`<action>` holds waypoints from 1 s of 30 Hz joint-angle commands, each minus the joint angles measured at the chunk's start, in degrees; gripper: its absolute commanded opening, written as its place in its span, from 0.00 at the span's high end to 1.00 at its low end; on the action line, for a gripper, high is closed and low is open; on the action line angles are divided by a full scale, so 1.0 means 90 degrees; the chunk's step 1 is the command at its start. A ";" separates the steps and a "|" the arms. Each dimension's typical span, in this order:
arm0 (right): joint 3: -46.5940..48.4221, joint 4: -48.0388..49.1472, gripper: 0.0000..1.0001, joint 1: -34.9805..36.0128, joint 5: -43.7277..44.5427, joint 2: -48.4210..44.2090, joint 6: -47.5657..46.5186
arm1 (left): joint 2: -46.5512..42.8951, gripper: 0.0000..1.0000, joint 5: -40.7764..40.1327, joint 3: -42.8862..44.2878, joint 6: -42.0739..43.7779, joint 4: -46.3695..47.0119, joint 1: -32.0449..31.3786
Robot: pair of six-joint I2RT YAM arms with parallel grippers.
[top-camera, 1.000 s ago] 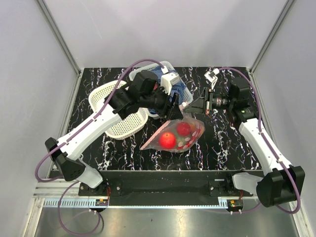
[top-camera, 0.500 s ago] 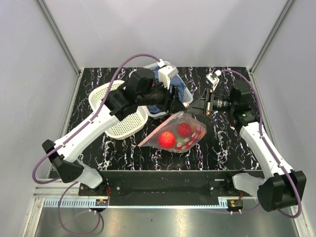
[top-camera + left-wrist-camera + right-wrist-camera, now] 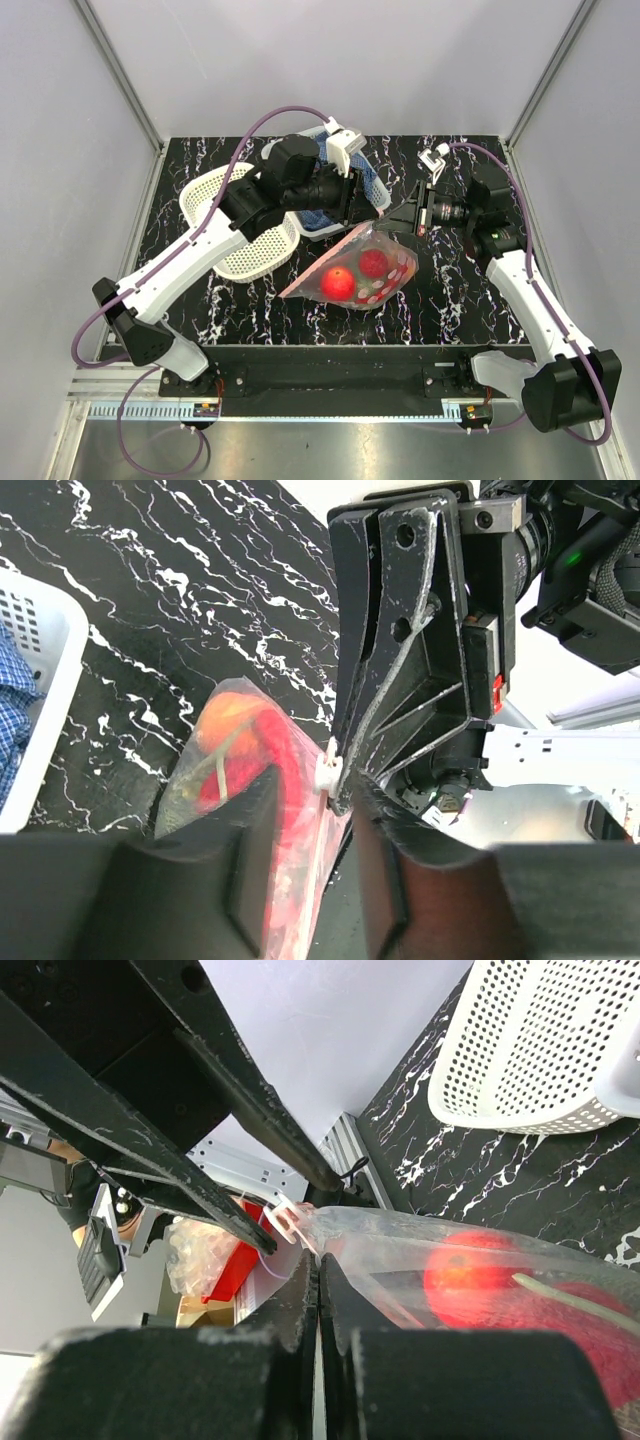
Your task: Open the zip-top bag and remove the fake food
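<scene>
Nearest the arm bases, the zip-top bag [image 3: 352,275] slants across the middle of the tabletop [image 3: 450,300]. Its low corner rests toward 7 o'clock and its zip end is lifted toward 1 o'clock. The fake food [image 3: 340,283], of which two red round fruits show clearest, sits toward the low end, which probably keeps weight off the seal.

Just beyond, the right fingers [image 3: 285,1360] are pinched closed on the clear film at the bag's top edge, apparently to hold the mouth taut and off the surface. Facing them from 9 o'clock, the left fingers [image 3: 250,870] stand apart, one on either side of the bag's edge, close below the small white slider tab [image 3: 327,770]. They grip nothing yet. They seem placed to close on the tab or the lip, so the zip can be drawn against the right arm's hold.

Farther back, at 10 o'clock, a white perforated basket [image 3: 215,195] sits apart from the bag. Toward 12 o'clock a second basket [image 3: 45,640] holds a blue checked cloth [image 3: 12,710].
</scene>
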 commanded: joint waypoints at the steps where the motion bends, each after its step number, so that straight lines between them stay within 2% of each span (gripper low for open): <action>1: 0.0034 0.0358 1.00 0.0023 0.0057 -0.0222 0.0131 | 0.0008 0.73 0.0238 0.0257 -0.0038 0.0355 -0.0012; 2: 0.0034 0.0367 1.00 0.0023 0.0057 -0.0222 0.0170 | -0.0001 0.82 0.0248 0.0247 -0.0028 0.0365 -0.0012; 7: 0.0005 0.0465 1.00 0.0023 0.0096 -0.0242 0.0239 | -0.0060 1.00 0.0238 0.0188 0.0021 0.0374 -0.0012; 14: -0.0093 0.0485 1.00 0.0023 0.0672 -0.0349 0.0482 | -0.0323 1.00 0.0170 -0.0202 0.0099 0.0404 -0.0012; 23: -0.0025 0.0388 1.00 0.0004 0.1590 -0.0330 0.0737 | -0.1192 1.00 -0.0142 -0.1354 0.0167 0.0151 0.0056; 30: 0.0083 0.0036 1.00 -0.0348 0.1767 -0.0037 0.0395 | -0.2548 1.00 -0.0465 -0.2564 -0.0037 -0.0191 0.0115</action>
